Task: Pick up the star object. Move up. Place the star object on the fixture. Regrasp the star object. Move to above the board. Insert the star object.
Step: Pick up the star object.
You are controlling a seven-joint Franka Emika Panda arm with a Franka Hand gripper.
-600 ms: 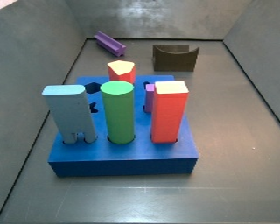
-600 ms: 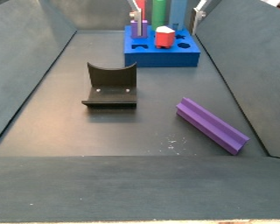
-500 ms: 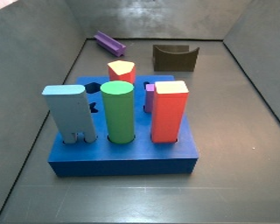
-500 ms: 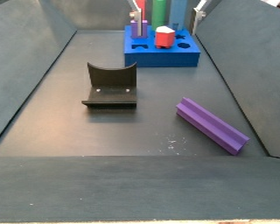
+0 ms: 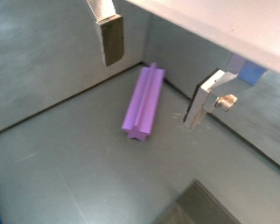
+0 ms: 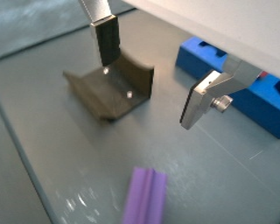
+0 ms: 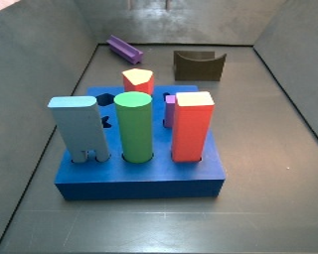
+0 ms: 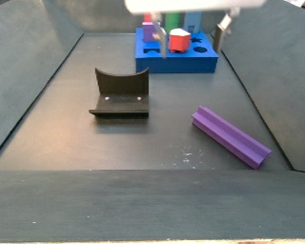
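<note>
I am holding my end effector [image 5: 154, 83] above the dark bench [image 8: 66, 124], its silver fingers [image 5: 113, 39] spread wide apart with nothing between them. The purple star object [image 5: 143, 102] is lying flat on the bench directly under the gap in a wrist view; its grooved, star-shaped end is showing toward the camera. In a side view the same star object [image 8: 229, 135] is resting to one side of the fixture [image 8: 118, 93], near it but not touching, and close to the sloping wall [image 8: 263, 95] of the enclosure.

The fixture is standing open off to one side of the star object and the blue board [image 8: 177, 59], and in a wrist view the fixture [image 6: 111, 85] is sitting just beyond my fingertips with the board [image 6: 238, 80] off to the side. The board [image 7: 142, 164] is carrying a green cylinder [image 7: 135, 127], a red block [image 7: 191, 126], a light blue block [image 7: 77, 129] and a yellow-topped peg [image 7: 138, 77]. Nothing is lying on the bench between my fingers and the star object.

Compared with half a second ago, a pale part of my arm [image 8: 193, 6] is now showing at the top edge of a side view, in front of the board's tall pieces; earlier that spot showed only the pieces. The star object, fixture and board are lying where they were.
</note>
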